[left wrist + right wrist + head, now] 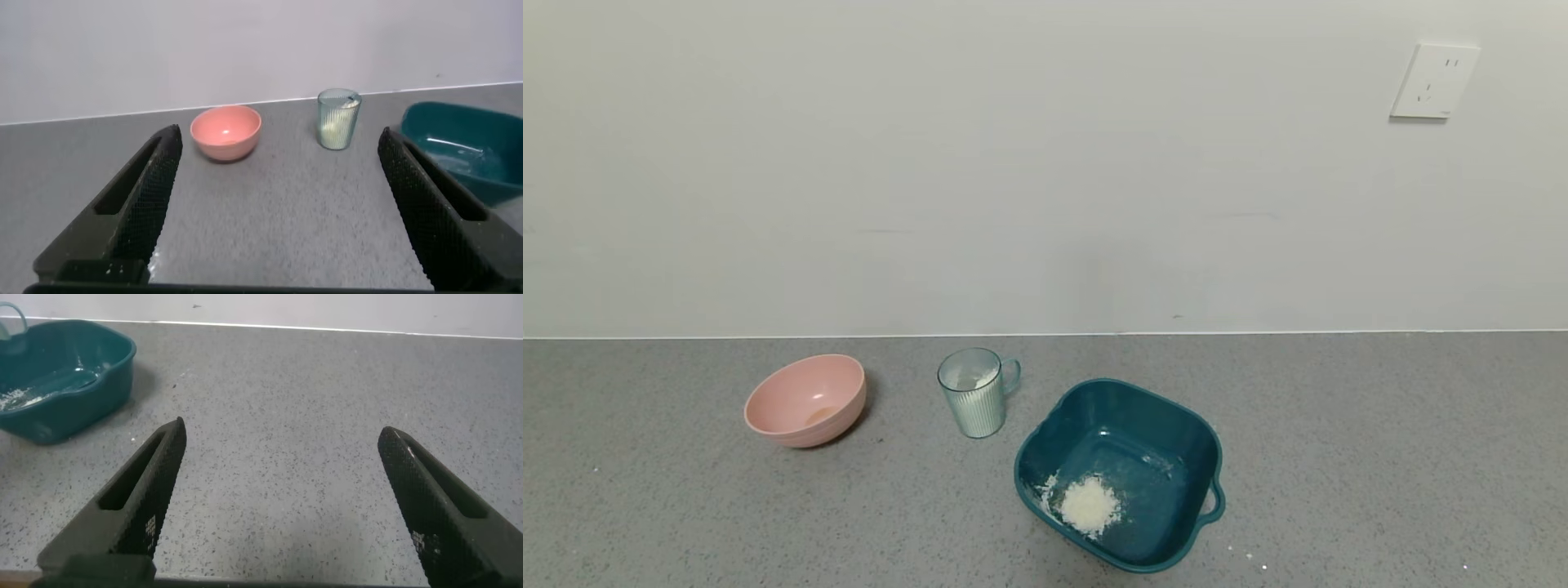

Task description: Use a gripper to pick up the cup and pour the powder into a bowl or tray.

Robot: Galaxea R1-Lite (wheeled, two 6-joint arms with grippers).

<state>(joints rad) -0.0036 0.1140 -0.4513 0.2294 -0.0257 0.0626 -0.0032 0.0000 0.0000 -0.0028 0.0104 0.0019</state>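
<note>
Cup (pixel 974 394) stands upright on the grey surface (pixel 1339 457) between pink bowl (pixel 805 400) and teal basin (pixel 1196 433), just beside the basin, some white powder visible inside it. A powder heap (pixel 1089 505) already sits in the basin's near corner. Left tool (pixel 278 208) spread wide, empty, well back from the cup. Right tool (pixel 282 498) also wide open, empty, parked over bare surface. Looks like one pour is done; cup contents probably remain to pour.

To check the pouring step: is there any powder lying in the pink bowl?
No. In the head view the powder lies heaped in the teal basin; the pink bowl holds none.
</note>
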